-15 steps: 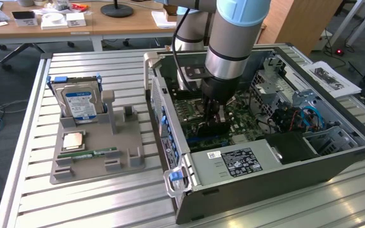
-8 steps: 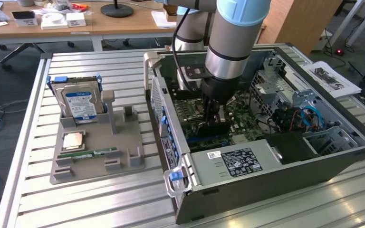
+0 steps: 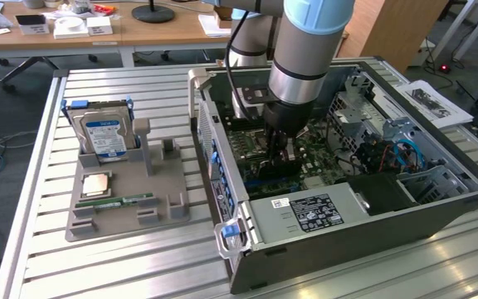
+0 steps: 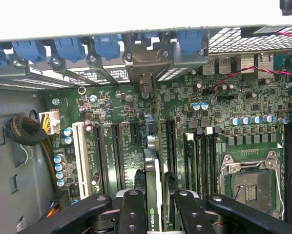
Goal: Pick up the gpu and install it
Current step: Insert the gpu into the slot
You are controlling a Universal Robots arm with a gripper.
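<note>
Jaws of the gripper (image 4: pixel 153 207) stand closed to a narrow gap on the gpu (image 4: pixel 152 168), which stands on edge between the two black fingers (image 4: pixel 132 212), one pad on each flat side. In the wrist view the card runs away from the fingers over the motherboard (image 4: pixel 219 112), lined up with one of the long black expansion slots; whether its edge is seated in the slot cannot be told. One white slot (image 4: pixel 79 156) lies beside the black ones, and one open CPU socket (image 4: pixel 251 183) sits with its metal frame further along the board. Beyond the card's far end, its metal bracket (image 4: pixel 147 61) meets the case's rear wall, where about six blue clips (image 4: pixel 70 48) stand in a row.

In the exterior view, the near side of the worktop (image 3: pixel 114 261) is bare slatted metal. One open computer case (image 3: pixel 438 205) lies on it at the exterior view's right, with one labelled power supply (image 3: pixel 305 215) at its near end. The single arm (image 3: pixel 301 62) reaches straight down into the middle of the case.

At the exterior view's left lies one grey parts holder (image 3: pixel 160 202). On it, nearest, rests one green RAM stick (image 3: pixel 127 202); just behind that, one square CPU (image 3: pixel 96 184); furthest, one blue-labelled hard drive (image 3: pixel 106 137) stands upright in its slot.

Far behind, a wooden desk (image 3: pixel 156 34) carries small white boxes.
</note>
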